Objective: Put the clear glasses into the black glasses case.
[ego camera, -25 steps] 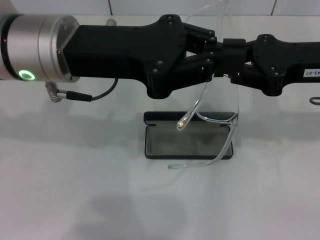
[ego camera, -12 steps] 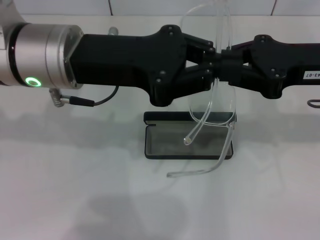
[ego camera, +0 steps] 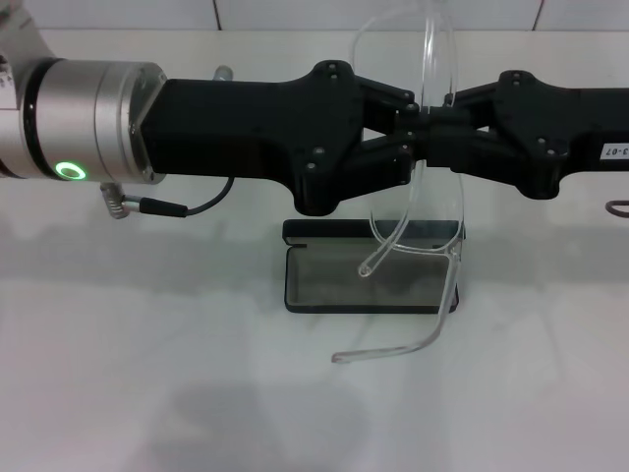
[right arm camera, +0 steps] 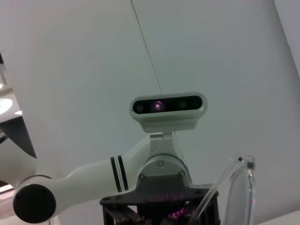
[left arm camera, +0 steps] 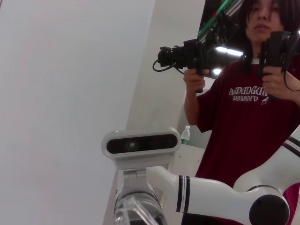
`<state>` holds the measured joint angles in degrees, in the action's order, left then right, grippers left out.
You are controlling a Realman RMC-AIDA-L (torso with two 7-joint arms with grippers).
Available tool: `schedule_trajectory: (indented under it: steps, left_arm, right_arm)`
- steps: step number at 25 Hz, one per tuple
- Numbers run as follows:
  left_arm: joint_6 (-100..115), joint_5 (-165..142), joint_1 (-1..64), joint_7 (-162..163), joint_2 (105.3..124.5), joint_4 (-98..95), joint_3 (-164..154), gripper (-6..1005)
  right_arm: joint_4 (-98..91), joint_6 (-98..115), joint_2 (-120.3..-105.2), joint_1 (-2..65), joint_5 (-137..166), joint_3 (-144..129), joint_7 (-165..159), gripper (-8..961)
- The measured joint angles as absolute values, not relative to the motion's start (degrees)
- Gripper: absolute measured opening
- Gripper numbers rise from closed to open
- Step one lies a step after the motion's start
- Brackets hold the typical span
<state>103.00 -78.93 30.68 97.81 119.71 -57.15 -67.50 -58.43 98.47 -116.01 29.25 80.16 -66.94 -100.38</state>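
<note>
Left gripper (ego camera: 411,133) reaching in from the left, jaws pinched on the clear glasses (ego camera: 432,197). Meeting it head-on above the case, right gripper (ego camera: 437,133), jaws clamped on the same frame. Glasses held aloft, lens upright, arms dangling open toward the tabletop (ego camera: 147,374). Black glasses case (ego camera: 324,280) lying open directly below. Best to fold the loose arms first, then turn the lens flat and lower gently into the lining.
</note>
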Motion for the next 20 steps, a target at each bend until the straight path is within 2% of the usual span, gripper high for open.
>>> schedule_trajectory:
  steps: [20]
  left_arm:
    - [103.1,-78.93,30.52,97.73,119.71,-56.95,-67.5,96]
  right_arm:
    - [-56.54,100.11,-115.93,29.27,77.82,-67.06,-99.65,98]
